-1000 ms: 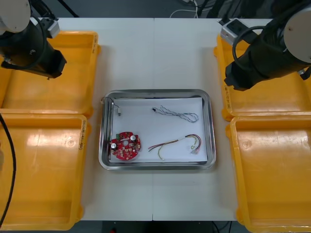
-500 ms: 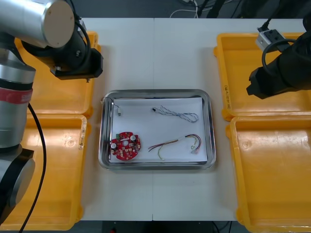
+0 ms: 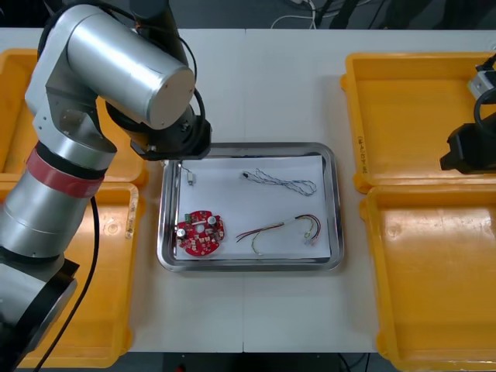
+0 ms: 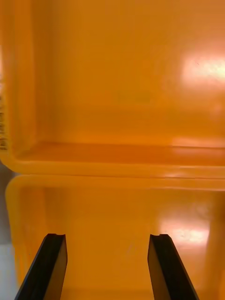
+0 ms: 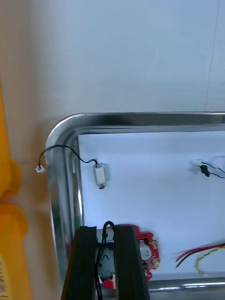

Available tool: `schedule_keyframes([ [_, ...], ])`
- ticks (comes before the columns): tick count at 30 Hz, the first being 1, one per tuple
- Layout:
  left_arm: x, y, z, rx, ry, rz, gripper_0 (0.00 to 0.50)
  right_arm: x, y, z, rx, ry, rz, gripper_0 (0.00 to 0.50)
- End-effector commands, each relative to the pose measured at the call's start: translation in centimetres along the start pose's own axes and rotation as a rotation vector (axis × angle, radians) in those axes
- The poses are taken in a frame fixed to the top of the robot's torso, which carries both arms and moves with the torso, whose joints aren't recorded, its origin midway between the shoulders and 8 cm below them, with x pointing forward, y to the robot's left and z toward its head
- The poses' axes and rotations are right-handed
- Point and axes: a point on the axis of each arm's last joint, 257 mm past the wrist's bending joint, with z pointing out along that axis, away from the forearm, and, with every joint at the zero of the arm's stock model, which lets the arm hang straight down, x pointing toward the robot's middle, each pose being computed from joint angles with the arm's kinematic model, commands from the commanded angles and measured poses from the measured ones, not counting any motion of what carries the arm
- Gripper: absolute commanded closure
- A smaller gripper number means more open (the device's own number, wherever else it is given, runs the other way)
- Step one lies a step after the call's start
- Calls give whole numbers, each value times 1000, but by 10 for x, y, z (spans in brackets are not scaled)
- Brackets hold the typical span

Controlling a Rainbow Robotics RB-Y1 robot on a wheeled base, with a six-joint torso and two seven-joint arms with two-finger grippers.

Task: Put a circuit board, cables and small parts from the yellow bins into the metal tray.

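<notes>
The left gripper [image 5: 105,230] is hovering over the left side of the metal tray [image 5: 61,154], its fingers pinching a small grey metal part with a black cable [image 5: 109,222] in front of the red circuit board [image 5: 145,253]. The right gripper [image 4: 107,238] is hanging with its fingers wide apart and empty over the right-side yellow bins [image 4: 117,93].

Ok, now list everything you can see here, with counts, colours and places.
Yellow bins: four, yellow, two at each side of the table.
Metal tray: one, shiny rim, white inside, between the bins.
Circuit board: one, red, tray's near-left corner.
Twisted cable: one, blue and white, tray's far side.
Red and yellow cable: one, tray's near-right part.
Small metal part: one, silver, tray's far-left corner; its black cable trails over the rim.
Second small metal part: one, grey with a black cable, gripped by the left hand.
Left hand: shut on the second small metal part, over the tray's left side.
Right hand: open, over the right bins.
</notes>
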Motion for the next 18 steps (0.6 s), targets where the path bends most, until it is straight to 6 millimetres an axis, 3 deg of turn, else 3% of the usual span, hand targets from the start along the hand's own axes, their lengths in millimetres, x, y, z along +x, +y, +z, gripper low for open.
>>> schedule_keyframes([
  [1,5,-32,4,35,-35,-103,500,9,-41,-13,76,-16,69,0],
  [6,7,-41,21,33,-42,-124,500,20,-58,-12,92,-8,129,0],
  [18,10,-34,60,-3,-26,-135,500,36,-85,-5,82,42,246,0],
])
